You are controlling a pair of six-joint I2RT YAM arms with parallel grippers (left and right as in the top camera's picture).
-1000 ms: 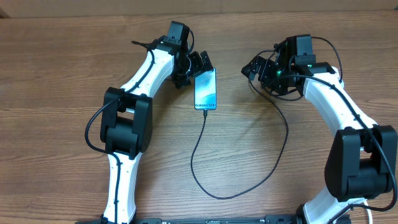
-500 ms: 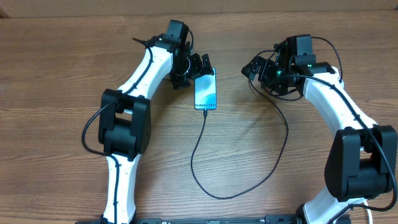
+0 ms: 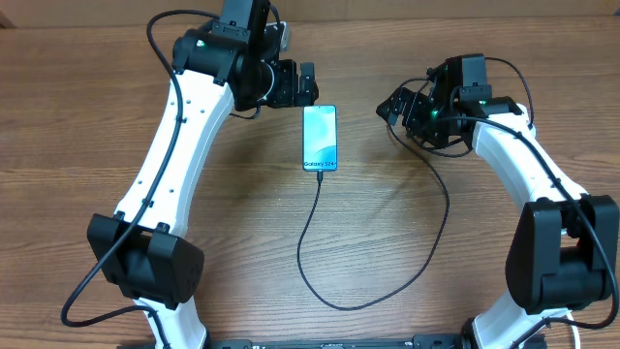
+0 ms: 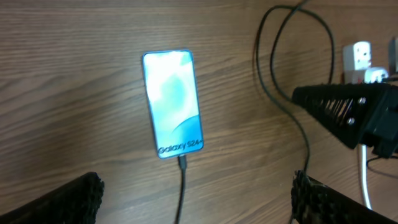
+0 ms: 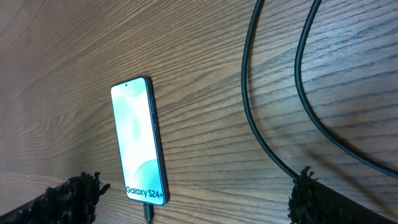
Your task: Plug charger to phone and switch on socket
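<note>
Moved: white left arm [image 3: 184,116] has swung back from slim teal-screened phone [image 3: 320,138]; left jaws wide, empty.
Right jaws: wide, empty.
Socket: white power strip [image 4: 358,55], glimpsed just behind right jaws; right arm [image 3: 509,150] nearer.
Phone: flat on brown wooden counter [image 3: 97,145], long axis away from robot.
Charger: thin black cable [image 4: 181,186], tip at phone's near end.

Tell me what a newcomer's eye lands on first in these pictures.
The phone, its blue-teal screen bright, lies in the middle of the brown wooden table and catches the eye first. The thin black charger leaves its Galaxy-text end and loops down and round to the right. In the overhead view the left hand hovers up and left of the phone and the right hand to its right, both open and empty.
</note>
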